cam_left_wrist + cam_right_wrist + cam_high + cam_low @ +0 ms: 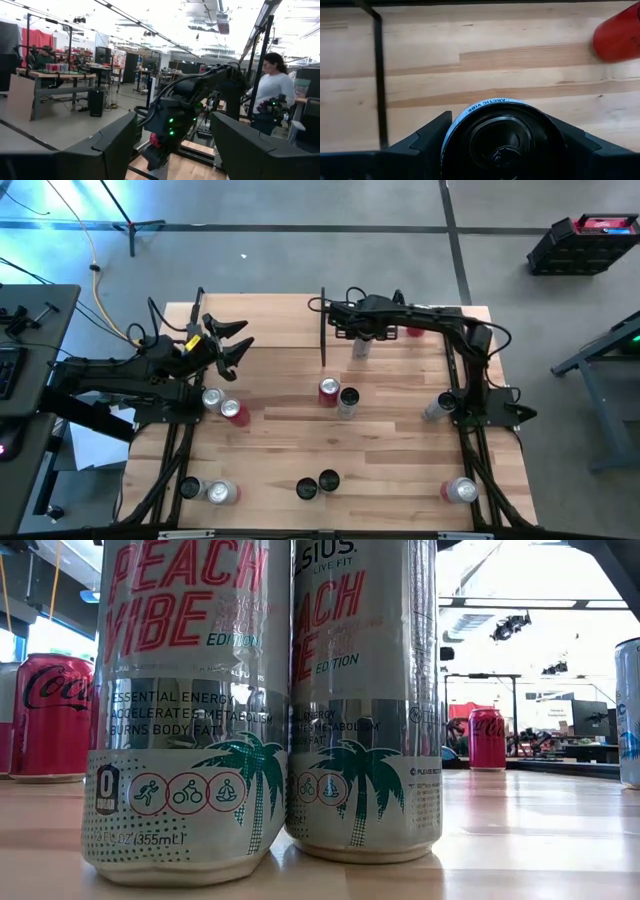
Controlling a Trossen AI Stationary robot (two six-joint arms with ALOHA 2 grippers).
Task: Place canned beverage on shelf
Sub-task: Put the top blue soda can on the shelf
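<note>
We have the can (502, 137) clamped upright between the right gripper's (362, 340) fingers over the shelf (400, 355). We lower it straight, clear of the red can (617, 35). Left gripper (228, 340) waits open.

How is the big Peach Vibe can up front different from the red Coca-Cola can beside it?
The Peach Vibe can is silver with green palm trees; the Coca-Cola can is red with black lettering. The Peach Vibe can stands nearer the camera and is dented near its base; the Coca-Cola can sits farther back. Both stand upright on the table.
</note>
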